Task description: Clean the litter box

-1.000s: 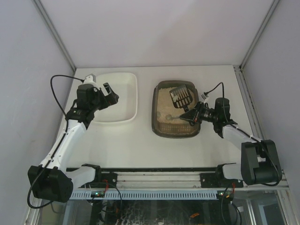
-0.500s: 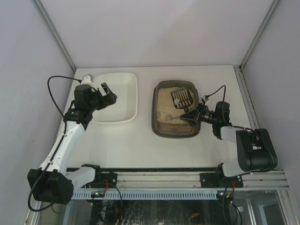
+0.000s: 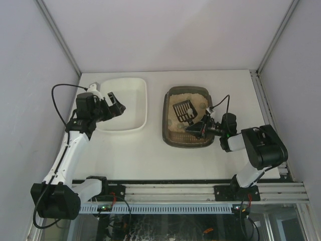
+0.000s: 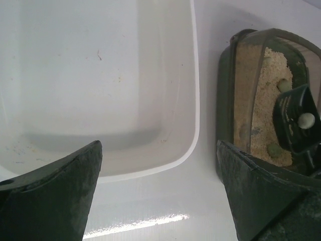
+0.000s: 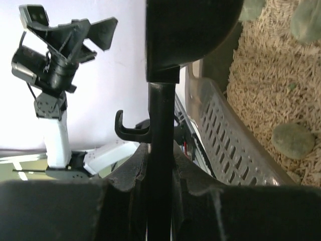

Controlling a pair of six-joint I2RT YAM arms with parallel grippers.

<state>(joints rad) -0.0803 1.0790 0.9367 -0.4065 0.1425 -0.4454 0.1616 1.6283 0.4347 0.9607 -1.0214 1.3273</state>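
Since a second ago the black scoop [image 3: 183, 111] has been swung from the far right part of the litter box [image 3: 186, 116] toward its middle, and the right arm has been pulled in low and folded next to the box. The left arm has only been nudged a bit to the left.

From the top camera, the litter box is seen right of centre on the table [image 3: 150, 150], with the white tub [image 3: 123, 104] beside it on the left, the two apart. The scoop handle is pinched by the right gripper [image 3: 200, 128] at the near right corner of the box, and the scoop head is held tilted over the sand. The left gripper [image 3: 114, 103] is hung over the tub's left part with its jaws spread wide and nothing between them.

On the left wrist cam, the two fingers [image 4: 55, 201] are seen far apart at the bottom corners. The tub fills the upper left. The box's brown wall [image 4: 226, 100] is caught on the right, with beige litter [image 4: 258, 100] inside and a few greenish clumps [image 4: 273, 149] in it. A pale lump [image 4: 306, 119] is carried on the scoop [image 4: 293, 125].

On the right wrist cam, the handle [image 5: 160, 150] is clamped tight between the fingers [image 5: 198, 188]. Litter [image 5: 266, 90] and several clumps [image 5: 293, 140] are shown at the right, and the left arm [image 5: 52, 70] is spotted in the background.
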